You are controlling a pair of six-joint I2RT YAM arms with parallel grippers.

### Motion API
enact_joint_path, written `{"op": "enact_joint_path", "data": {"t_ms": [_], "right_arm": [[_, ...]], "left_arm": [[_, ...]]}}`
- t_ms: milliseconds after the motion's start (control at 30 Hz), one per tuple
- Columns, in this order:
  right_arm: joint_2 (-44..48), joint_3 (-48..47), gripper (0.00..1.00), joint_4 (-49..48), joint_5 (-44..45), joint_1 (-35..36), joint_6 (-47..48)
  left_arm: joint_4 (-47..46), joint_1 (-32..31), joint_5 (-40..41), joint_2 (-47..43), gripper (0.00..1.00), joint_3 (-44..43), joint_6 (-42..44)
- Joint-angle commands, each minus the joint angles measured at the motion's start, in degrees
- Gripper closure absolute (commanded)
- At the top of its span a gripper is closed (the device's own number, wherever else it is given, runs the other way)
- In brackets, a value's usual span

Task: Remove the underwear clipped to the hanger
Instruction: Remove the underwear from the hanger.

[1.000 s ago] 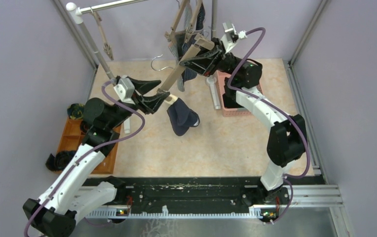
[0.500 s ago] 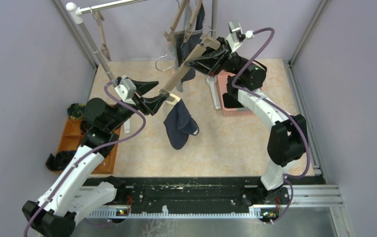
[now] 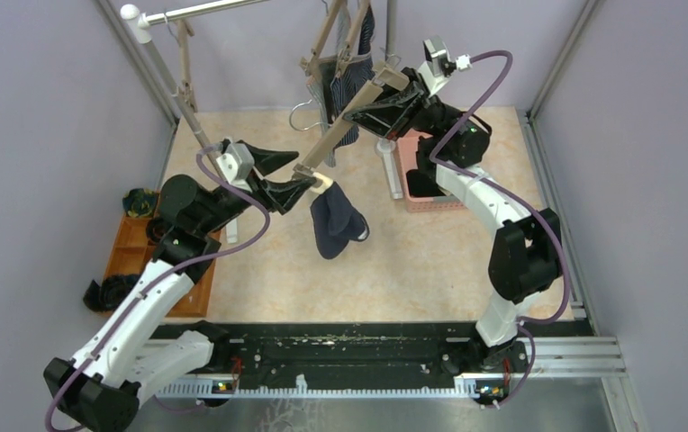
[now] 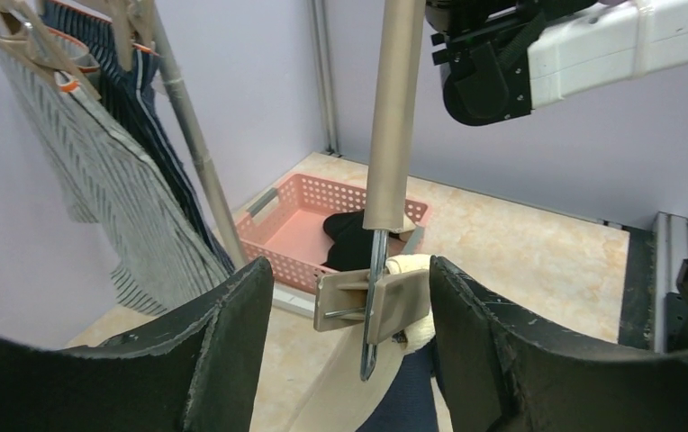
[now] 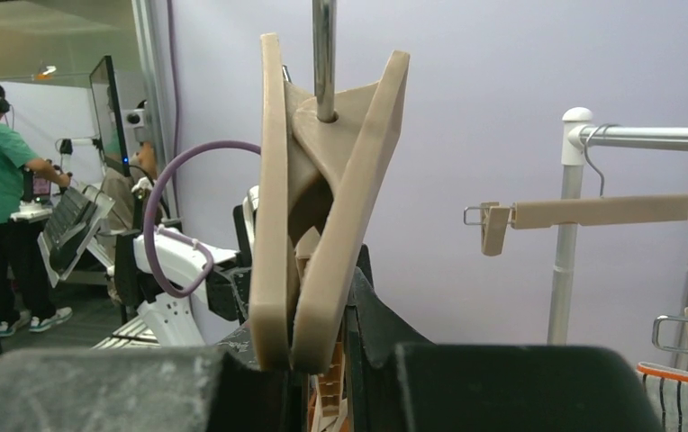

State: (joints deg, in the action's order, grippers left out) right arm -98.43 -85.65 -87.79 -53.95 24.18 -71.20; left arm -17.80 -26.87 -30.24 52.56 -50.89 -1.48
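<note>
Underwear [image 3: 334, 225] with the beige waistband still hangs mid-scene from the clip [image 4: 372, 306] at the hanger's [image 3: 345, 121] near, low end, but your right gripper [image 3: 363, 99], clamped on the hanger, has raised its far end, and your open left gripper [image 3: 302, 171] now straddles that clip, ready to squeeze.

Several underwear pieces, navy [image 3: 333, 225], grey-striped [image 4: 115, 198], pinstriped [image 4: 138, 103], black [image 4: 354, 238], plus one pink basket [image 4: 273, 270] and one orange tray [image 3: 129, 247].
</note>
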Motion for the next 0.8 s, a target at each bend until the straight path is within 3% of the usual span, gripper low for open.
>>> {"op": "enact_joint_path", "data": {"t_ms": [0, 267, 533, 600, 667, 767], "right_arm": [[3.2, -3.0, 1.00, -5.2, 2.5, -0.4, -1.7], [3.2, -2.5, 1.00, -5.5, 2.5, -0.3, -1.6], [3.1, -2.5, 1.00, -5.4, 2.6, -0.4, -1.3], [3.0, -2.5, 1.00, -5.3, 2.6, -0.4, -1.2], [2.9, -2.5, 1.00, -5.5, 2.8, -0.4, -1.2], [2.8, -2.3, 1.00, -5.7, 2.6, -0.4, -1.2]], "left_arm": [[-3.9, -0.1, -5.5, 1.4, 0.31, -0.3, -2.6], [-6.4, 0.0, -8.2, 3.1, 0.58, -0.7, -3.9], [-5.1, 0.0, -6.8, 2.2, 0.60, -0.8, -2.8], [-5.0, 0.0, -6.7, 2.0, 0.74, -0.7, -2.4], [-4.8, 0.0, -6.8, 2.1, 0.97, -0.8, -1.8], [-4.3, 0.2, -8.4, 2.4, 1.00, -1.3, -1.6]]}}
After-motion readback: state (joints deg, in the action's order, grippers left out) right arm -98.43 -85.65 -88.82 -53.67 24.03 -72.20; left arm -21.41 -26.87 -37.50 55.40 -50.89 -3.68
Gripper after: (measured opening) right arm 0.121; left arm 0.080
